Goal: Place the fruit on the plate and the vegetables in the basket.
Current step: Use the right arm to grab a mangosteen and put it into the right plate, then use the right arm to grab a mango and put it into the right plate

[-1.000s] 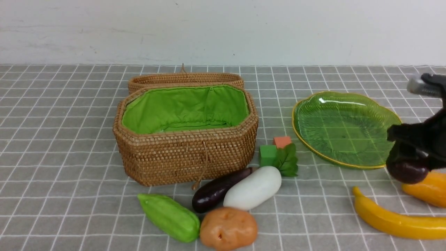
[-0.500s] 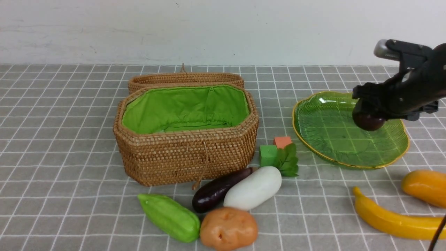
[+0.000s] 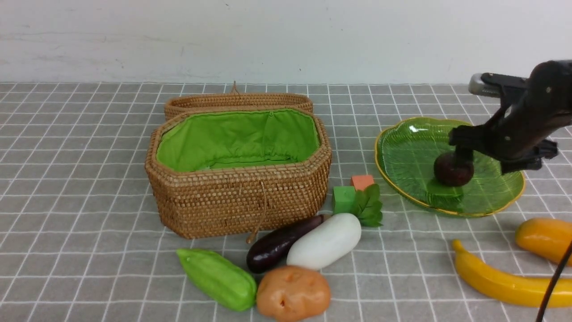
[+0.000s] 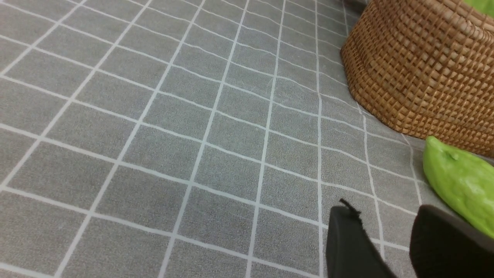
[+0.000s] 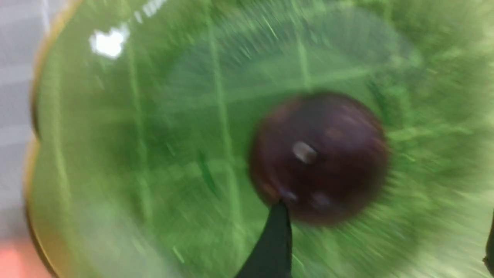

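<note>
Right gripper (image 3: 467, 152): over the plate (image 3: 402, 147), toward the table's (image 3: 89, 201) right edge. Its jaws are spread wide and grip nothing, and one finger tip sits just beside the round purple fruit (image 3: 453, 170).
Round purple fruit: free of the jaws, at the plate's middle, with a dark patch just beneath it. The right wrist view is blurred, but the fruit rests on the glass.
Plate: right part of the table, nearer the far edge than the near one.
Banana (image 3: 500, 281): on the table by the near right corner, apart from the plate.
Mango (image 3: 540, 239): at the right edge, between the banana and the plate.
Basket (image 3: 237, 201): middle of the table, open, green lining showing. Its lid (image 3: 237, 100) is just behind it.
Gourd (image 3: 216, 278), eggplant (image 3: 277, 243), radish (image 3: 324, 241), potato (image 3: 292, 293): clustered on the table between the basket and the near edge. The eggplant and radish lie side by side.
Green cube (image 3: 343, 199), orange cube (image 3: 361, 181): between the basket and the plate, at the radish's leaves.
Left gripper (image 4: 382, 220): seen only in its wrist view, over bare table, with the basket and gourd near. Its jaws are parted with nothing between them.
</note>
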You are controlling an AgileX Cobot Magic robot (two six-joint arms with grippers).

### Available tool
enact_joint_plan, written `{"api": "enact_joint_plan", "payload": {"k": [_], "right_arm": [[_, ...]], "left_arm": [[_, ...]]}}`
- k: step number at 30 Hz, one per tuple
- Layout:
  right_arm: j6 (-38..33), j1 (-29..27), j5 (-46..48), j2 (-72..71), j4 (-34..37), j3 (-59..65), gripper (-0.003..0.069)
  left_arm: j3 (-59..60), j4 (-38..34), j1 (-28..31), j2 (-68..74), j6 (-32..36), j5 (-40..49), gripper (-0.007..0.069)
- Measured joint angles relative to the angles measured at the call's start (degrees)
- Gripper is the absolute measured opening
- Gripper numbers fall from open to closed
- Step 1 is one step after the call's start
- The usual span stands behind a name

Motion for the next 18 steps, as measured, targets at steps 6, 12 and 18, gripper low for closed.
{"api": "enact_joint_plan", "payload": {"k": [6,12,18], "right_arm": [[-7.51,-1.87,11.42,-9.22,-9.46,5.32,0.0650],[-15.60,-3.41,10.74,-13.53,-12.72,17.01,0.0645],[-31.67,-3.41,8.03,-13.41,-14.80,20.86,0.0645]], "left_arm": [[0.00,0.00,0.00,0.00,0.00,0.00,0.0239],[0.00,0.00,0.00,0.00,0.00,0.00,0.0239],[0.00,0.00,0.00,0.00,0.00,0.00,0.0239]]}}
